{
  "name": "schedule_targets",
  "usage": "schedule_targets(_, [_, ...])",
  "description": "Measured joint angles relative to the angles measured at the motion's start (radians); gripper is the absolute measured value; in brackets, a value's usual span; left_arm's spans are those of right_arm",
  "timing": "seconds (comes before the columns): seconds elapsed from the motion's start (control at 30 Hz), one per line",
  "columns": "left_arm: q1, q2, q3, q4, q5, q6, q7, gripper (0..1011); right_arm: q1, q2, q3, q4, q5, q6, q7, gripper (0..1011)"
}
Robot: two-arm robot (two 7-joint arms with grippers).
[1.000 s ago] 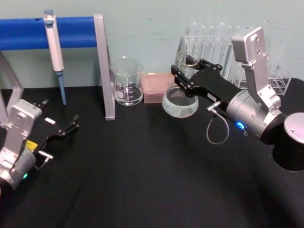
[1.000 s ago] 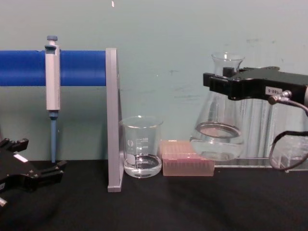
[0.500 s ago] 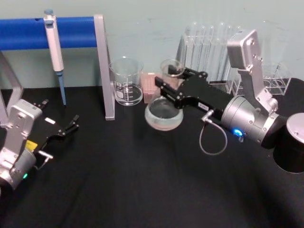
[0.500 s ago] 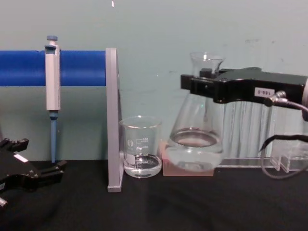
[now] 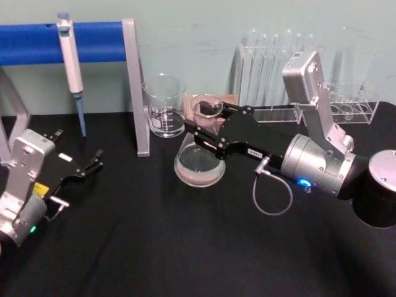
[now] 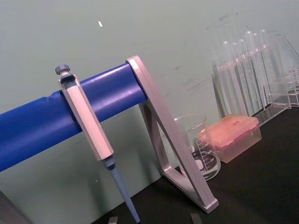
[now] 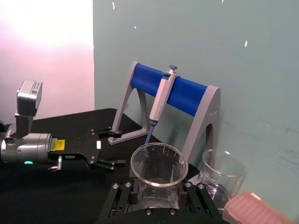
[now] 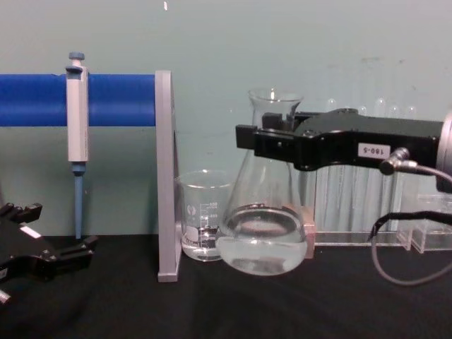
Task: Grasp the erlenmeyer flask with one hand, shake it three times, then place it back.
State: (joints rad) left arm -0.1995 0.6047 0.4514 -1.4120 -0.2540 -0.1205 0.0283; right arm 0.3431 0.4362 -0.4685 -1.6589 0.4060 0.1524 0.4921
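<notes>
The erlenmeyer flask [image 5: 199, 166] is clear glass with a little liquid in its wide base. My right gripper [image 5: 208, 125] is shut on its neck just below the flared rim, reaching in from the right. In the chest view the flask [image 8: 260, 236] hangs upright in front of the beaker, held by the right gripper [image 8: 272, 143], with its base low over the black table; whether it touches I cannot tell. The right wrist view looks down on the flask's rim [image 7: 159, 164] between the black jaws. My left gripper [image 5: 79, 169] rests open at the table's left side.
A blue bar stand [image 5: 133, 86] carries a pipette [image 5: 71, 62] at the back left. A glass beaker [image 5: 164, 106] and a pink tip box [image 8: 306, 229] stand behind the flask. A test tube rack [image 5: 346, 102] is at the back right, a black cylinder [image 5: 378, 185] at the right edge.
My right gripper has carried the flask to the left, nearer and lower, from in front of the test tube rack to in front of the beaker. The left arm has not moved.
</notes>
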Motion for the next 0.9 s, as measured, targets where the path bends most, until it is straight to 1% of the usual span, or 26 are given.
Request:
schedule_targets(0.17, [0.0,0.0,0.0,0.0,0.0,0.0,0.0,1001,0.006,0.005,-0.017,0.011,0.004,-0.009,0.004,451])
schedule_targets(0.23, [0.0,0.0,0.0,0.0,0.0,0.0,0.0,1001,0.009,0.008,-0.026,0.021,0.001,-0.015,0.004,451])
schedule_targets(0.4, [0.0,0.0,0.0,0.0,0.0,0.0,0.0,1001,0.011,0.008,-0.036,0.035,-0.007,-0.021,0.003,451])
schedule_targets(0.6, [0.0,0.0,0.0,0.0,0.0,0.0,0.0,1001,0.015,0.003,-0.05,0.064,-0.016,-0.03,0.003,451])
schedule_targets(0.9, [0.0,0.0,0.0,0.0,0.0,0.0,0.0,1001,0.016,-0.007,-0.061,0.103,-0.027,-0.041,0.006,451])
